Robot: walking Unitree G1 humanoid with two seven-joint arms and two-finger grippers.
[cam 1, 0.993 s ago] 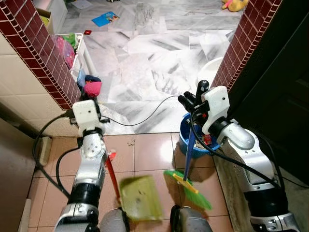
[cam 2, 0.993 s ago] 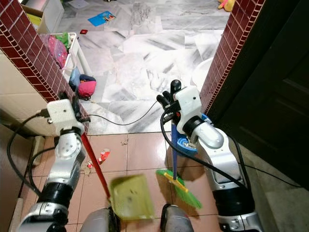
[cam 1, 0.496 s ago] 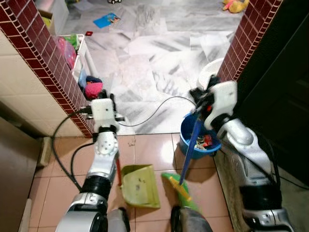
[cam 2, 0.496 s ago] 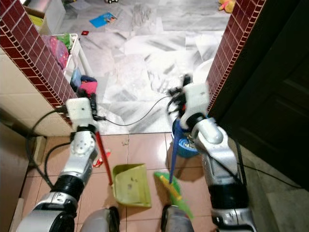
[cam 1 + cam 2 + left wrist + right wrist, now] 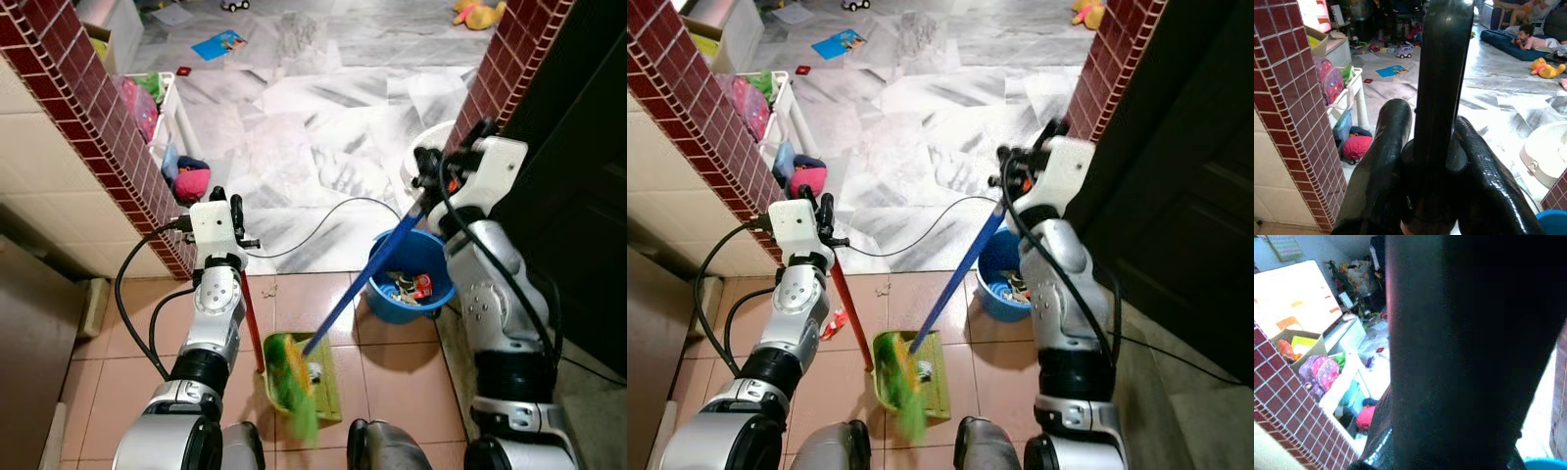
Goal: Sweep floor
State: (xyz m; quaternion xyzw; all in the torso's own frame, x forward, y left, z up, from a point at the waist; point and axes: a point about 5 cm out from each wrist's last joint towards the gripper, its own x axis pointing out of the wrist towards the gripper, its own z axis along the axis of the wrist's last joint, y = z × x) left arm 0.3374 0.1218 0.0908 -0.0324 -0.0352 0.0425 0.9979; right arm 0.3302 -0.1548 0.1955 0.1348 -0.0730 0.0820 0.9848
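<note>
On the left, beside the brick wall (image 5: pixel 93 127), the left arm reaches up and forward, its left gripper (image 5: pixel 223 208) clamped around the top of the red handle (image 5: pixel 251 328); the wrist view shows both fingers (image 5: pixel 1383 161) pressed against the dark shaft. The handle slopes down to the green dustpan (image 5: pixel 312 377), flat on the tan tiles between the robot's feet. The green broom head (image 5: pixel 292 387), blurred, lies in the pan. The blue broomstick (image 5: pixel 364 281) rises rightward to the right gripper (image 5: pixel 427 181), raised by the right brick pillar (image 5: pixel 500 69) and closed on it. A blue bucket (image 5: pixel 439 257) stands just right of the pan. Marble floor (image 5: pixel 313 117) lies open ahead, crossed by a black cable (image 5: pixel 323 220).
</note>
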